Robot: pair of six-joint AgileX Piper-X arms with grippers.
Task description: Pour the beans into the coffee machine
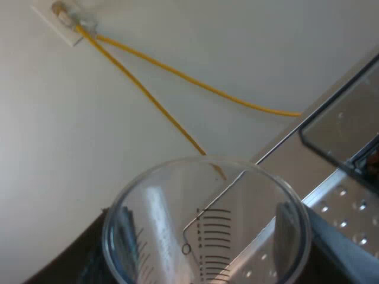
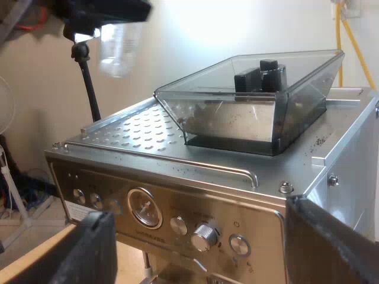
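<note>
Our left jaws are clamped on the measuring glass [image 1: 207, 219], held up above the perforated top of the espresso machine [image 2: 106, 177], near the bean hopper [image 2: 254, 100]. Our right jaws stand apart with nothing between them, before the machine's front panel.

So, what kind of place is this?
Probably a lab or workshop, not a café: the espresso machine stands by a bare wall with yellow cables running to a socket.

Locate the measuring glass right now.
The measuring glass is in the left hand, held above the edge of the espresso machine's perforated top, apart from the bean hopper.
</note>
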